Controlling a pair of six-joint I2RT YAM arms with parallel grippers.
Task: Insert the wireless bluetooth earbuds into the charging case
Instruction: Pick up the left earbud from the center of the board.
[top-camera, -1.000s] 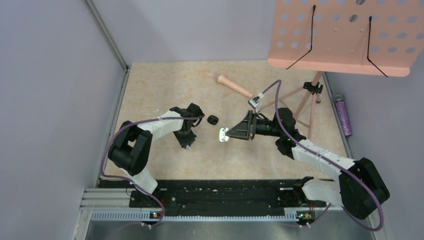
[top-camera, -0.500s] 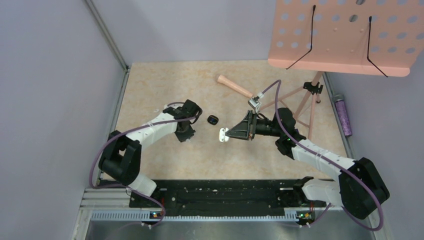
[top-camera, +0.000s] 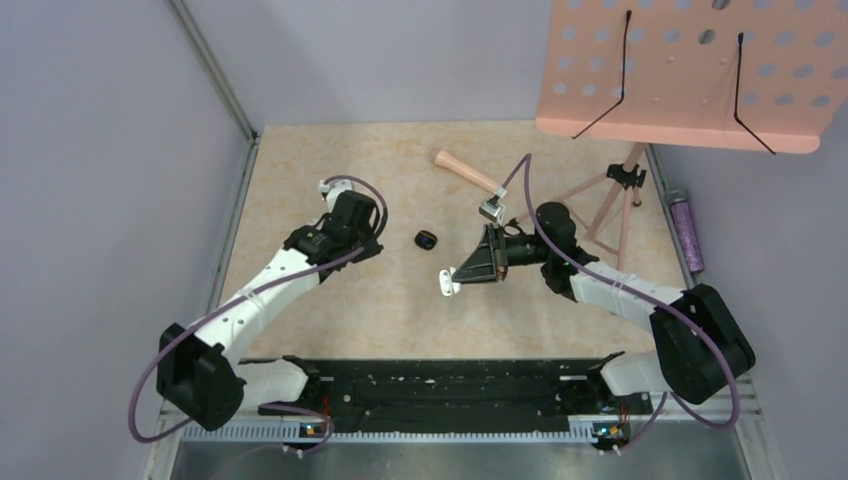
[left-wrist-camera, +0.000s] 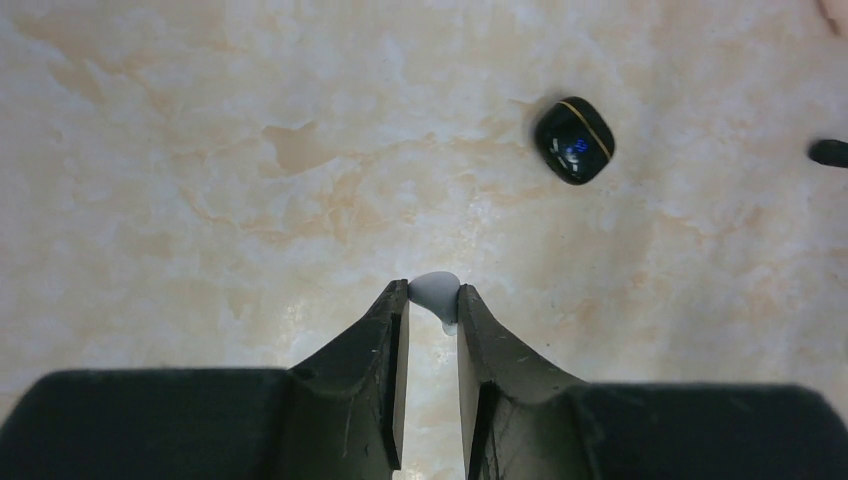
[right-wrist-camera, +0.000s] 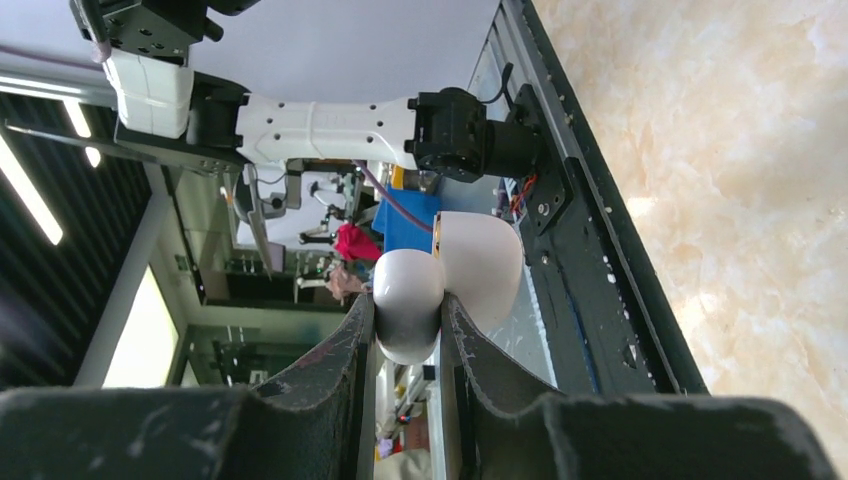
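My left gripper (left-wrist-camera: 434, 300) is shut on a tiny white earbud (left-wrist-camera: 436, 292), pinched at its fingertips above the beige table. In the top view the left gripper (top-camera: 352, 228) hangs over the table's left middle. My right gripper (right-wrist-camera: 408, 330) is shut on the white charging case (right-wrist-camera: 445, 275), whose rounded halves stick out past the fingertips. In the top view the right gripper (top-camera: 457, 277) holds the case (top-camera: 445, 285) near the table's centre, well right of the left gripper. No second earbud shows.
A small glossy black case (top-camera: 426, 239) lies on the table between the grippers and also shows in the left wrist view (left-wrist-camera: 573, 140). A wooden stick (top-camera: 470, 172) lies behind. A pink music stand (top-camera: 690, 70) and a purple bottle (top-camera: 686, 230) stand at the right.
My left arm has stretched out and swung up, carrying the earbud. My right gripper has tilted, bringing the case slightly nearer and lower.
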